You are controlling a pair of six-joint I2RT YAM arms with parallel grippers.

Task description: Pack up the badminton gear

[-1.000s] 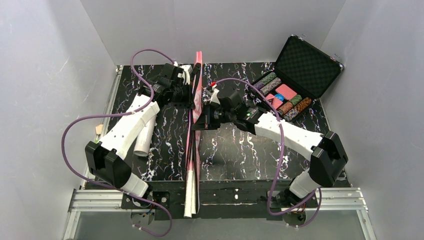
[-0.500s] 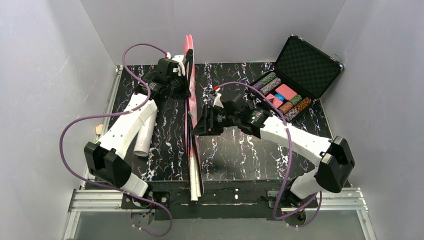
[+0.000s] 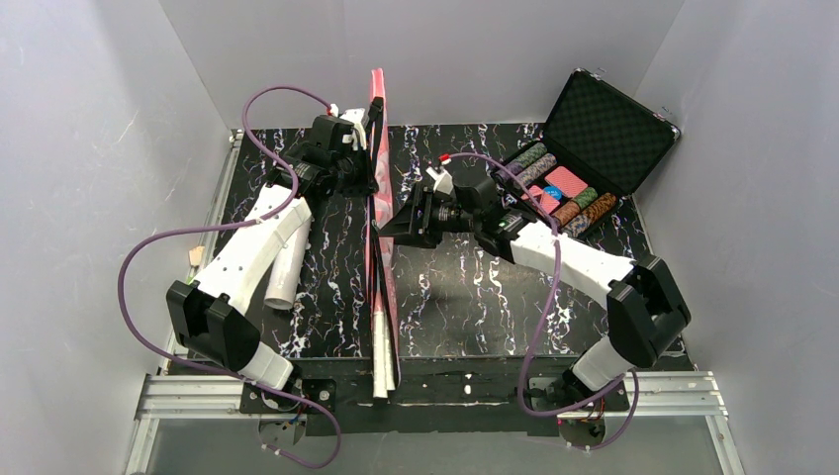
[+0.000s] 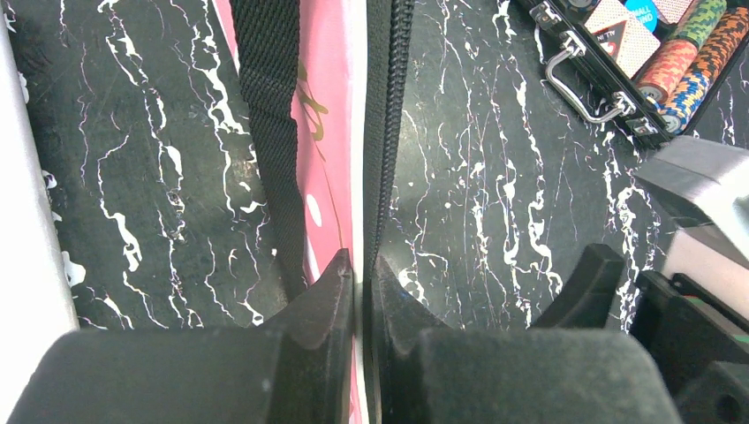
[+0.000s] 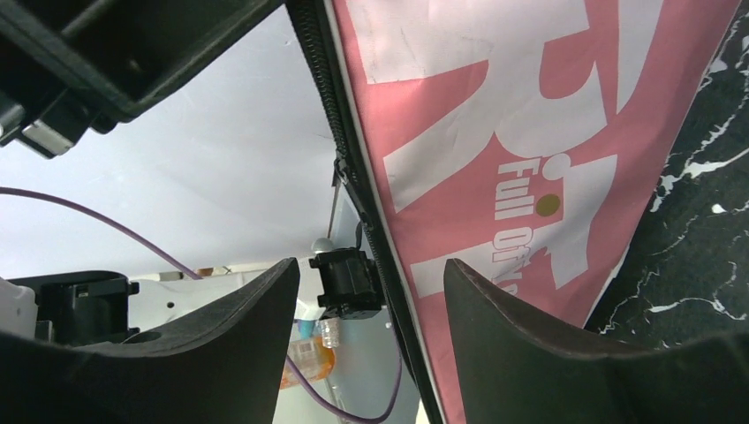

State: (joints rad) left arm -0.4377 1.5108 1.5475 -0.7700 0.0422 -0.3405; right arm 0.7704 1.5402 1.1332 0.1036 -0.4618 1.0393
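Observation:
The long pink bag (image 3: 377,282) stands on its edge down the middle of the table, its far end raised. White racket handles (image 3: 381,361) stick out of its near end. My left gripper (image 3: 364,163) is shut on the bag's zipper edge (image 4: 396,97) near the far end, beside the black strap (image 4: 269,132); in the left wrist view the gripper (image 4: 362,265) pinches the pink fabric (image 4: 329,132). Just right of the bag, my right gripper (image 3: 380,226) stands open. In its own view the bag's zipper edge runs loose between its fingers, and the bag (image 5: 530,132) fills the right half.
A white tube (image 3: 286,272) lies at the left, partly under the left arm. An open black case of poker chips (image 3: 584,148) sits at the back right, also seen as the case (image 4: 654,62) in the left wrist view. Grey walls enclose the table.
My right gripper has opened, let go of the bag and shifted a little farther back. My left gripper lifted the bag's far end higher, then held still.

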